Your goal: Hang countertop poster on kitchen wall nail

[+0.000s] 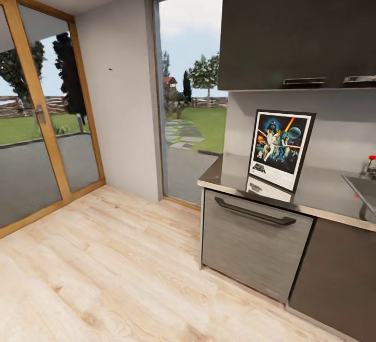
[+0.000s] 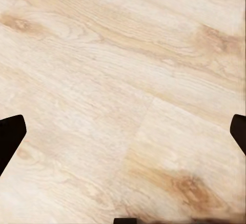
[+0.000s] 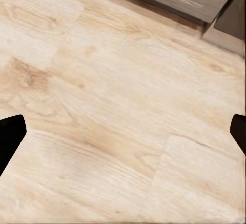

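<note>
We see the poster (image 1: 281, 149) standing upright on the kitchen countertop (image 1: 324, 196), near its left end, its top tilted back toward the grey backsplash (image 1: 339, 128); whether it touches the backsplash we cannot tell. Its reflection shows on the glossy slab just in front of it. To the right along the counter lies the edge of the sink (image 1: 363, 188), with a small red-topped object (image 1: 371, 160) behind it. Below the poster sits a brushed-grey appliance front with a dark bar handle (image 1: 254, 211), and dark wall cabinets (image 1: 297, 26) hang above.

Further left, past a tall window (image 1: 190, 96) looking onto a garden path, a pale grey wall section carries one of the wall nails (image 1: 110, 69), a tiny dark speck high up and well apart from the poster. A wood-framed glass door (image 1: 39, 117) stands at the far left.

In the wrist views, the left gripper (image 2: 123, 131) and right gripper (image 3: 123, 131) each have dark fingertips spread wide at the picture edges, grasping nothing, over light wooden floor (image 2: 123, 80).
</note>
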Controlling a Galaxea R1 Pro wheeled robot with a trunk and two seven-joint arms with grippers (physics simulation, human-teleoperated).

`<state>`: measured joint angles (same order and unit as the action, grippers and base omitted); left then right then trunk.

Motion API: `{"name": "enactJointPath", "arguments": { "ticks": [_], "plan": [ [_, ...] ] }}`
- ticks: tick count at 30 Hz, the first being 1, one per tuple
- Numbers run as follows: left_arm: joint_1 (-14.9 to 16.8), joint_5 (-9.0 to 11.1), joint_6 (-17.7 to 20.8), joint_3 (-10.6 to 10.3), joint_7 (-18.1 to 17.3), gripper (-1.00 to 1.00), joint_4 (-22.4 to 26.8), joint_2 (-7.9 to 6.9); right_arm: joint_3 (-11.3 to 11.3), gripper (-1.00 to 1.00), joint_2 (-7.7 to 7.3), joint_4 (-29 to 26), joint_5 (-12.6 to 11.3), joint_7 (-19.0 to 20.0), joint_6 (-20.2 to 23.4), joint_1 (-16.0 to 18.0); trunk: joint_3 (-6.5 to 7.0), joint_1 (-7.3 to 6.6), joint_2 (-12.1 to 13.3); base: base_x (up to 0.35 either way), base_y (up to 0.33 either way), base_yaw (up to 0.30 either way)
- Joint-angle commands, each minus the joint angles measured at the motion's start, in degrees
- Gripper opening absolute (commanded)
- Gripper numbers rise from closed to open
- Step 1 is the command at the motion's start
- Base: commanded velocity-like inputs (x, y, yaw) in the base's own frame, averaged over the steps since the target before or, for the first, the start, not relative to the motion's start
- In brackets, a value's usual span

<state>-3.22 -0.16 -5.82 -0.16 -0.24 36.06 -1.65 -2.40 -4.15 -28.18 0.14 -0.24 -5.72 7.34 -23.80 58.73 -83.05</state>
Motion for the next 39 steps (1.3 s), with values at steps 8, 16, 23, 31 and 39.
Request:
{"name": "enactJointPath", "arguments": {
  "ticks": [8,16,23,31,39],
  "plan": [
    [-0.03,-0.02,-0.11,-0.01,-0.03,1.0,0.08,-0.02,-0.06,1.0,0.02,0.06,-0.03,-0.02,-0.19,0.04,0.22,0.0,-0.03,0.0,-0.013,-0.298],
    [-0.03,-0.02,-0.09,-0.02,-0.03,1.0,0.12,-0.02,-0.06,1.0,0.02,0.06,0.02,-0.02,-0.2,0.04,0.5,0.0,-0.03,0.0,-0.001,-0.298],
    [-0.03,-0.02,-0.07,-0.02,-0.03,1.0,0.13,-0.02,-0.06,1.0,0.02,0.06,0.0,-0.02,-0.18,0.04,0.74,0.0,-0.03,0.001,-0.001,-0.298],
    [-0.03,-0.02,-0.07,-0.02,-0.03,1.0,0.09,-0.02,-0.06,1.0,0.02,0.06,0.01,-0.02,-0.18,0.04,0.99,0.0,-0.03,0.122,-0.109,-0.276],
    [-0.03,-0.02,-0.07,-0.02,-0.03,1.0,0.08,-0.02,-0.06,1.0,0.02,0.06,0.02,-0.02,-0.19,0.04,0.93,0.0,-0.03,0.221,-0.194,-0.056]
  ]
}}
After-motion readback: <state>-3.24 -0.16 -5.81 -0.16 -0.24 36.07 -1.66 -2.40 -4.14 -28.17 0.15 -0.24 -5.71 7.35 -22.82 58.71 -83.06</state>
